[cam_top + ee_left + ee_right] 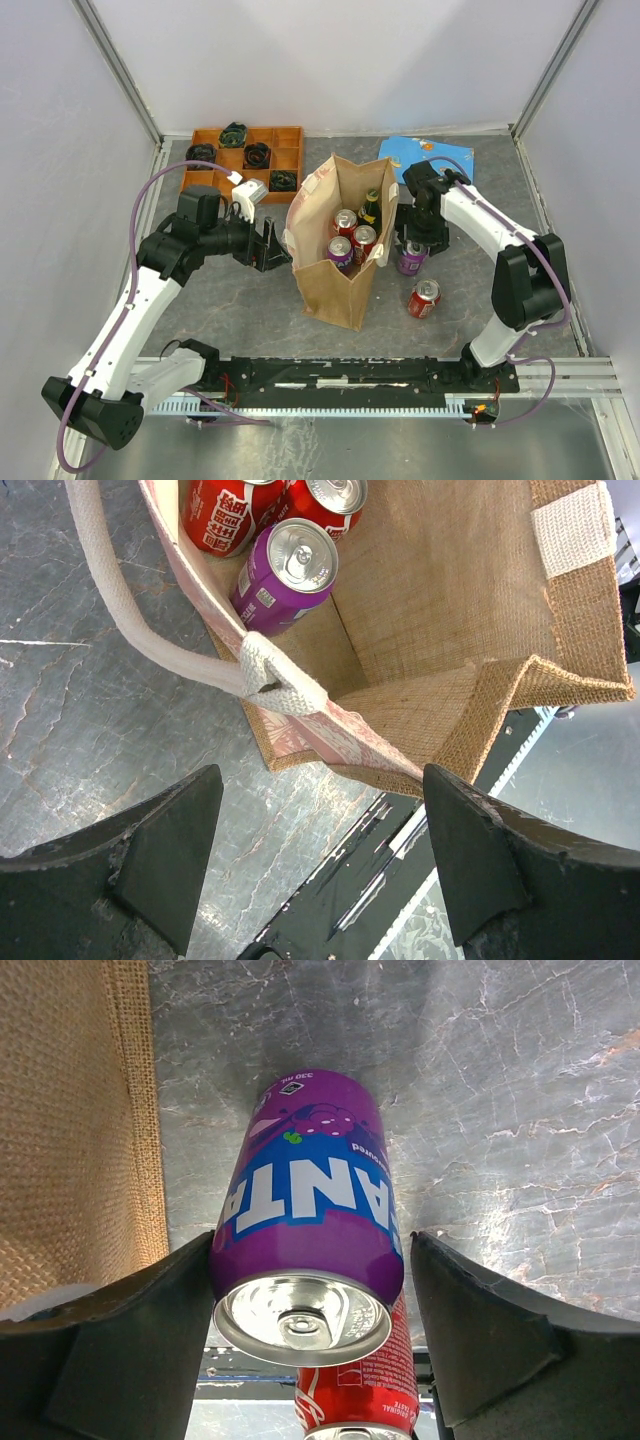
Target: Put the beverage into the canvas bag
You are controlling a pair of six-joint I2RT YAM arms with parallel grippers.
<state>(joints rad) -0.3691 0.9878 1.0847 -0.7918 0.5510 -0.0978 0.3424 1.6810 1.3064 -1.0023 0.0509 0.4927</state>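
The tan canvas bag (335, 275) stands open in the middle of the table, with two red cans (346, 220), a purple can (339, 250) and a green bottle (370, 207) inside. A purple Fanta can (411, 258) stands just right of the bag. My right gripper (412, 243) is open around it; in the right wrist view the can (310, 1210) sits between the fingers, against the left one with a gap at the right one. My left gripper (275, 245) is open and empty at the bag's left side, near its white handle (150, 645).
A red can (424, 297) stands on the table right of the bag, in front of the purple can. An orange compartment tray (215, 150) with dark items sits at the back left. A blue sheet (425, 155) lies at the back right.
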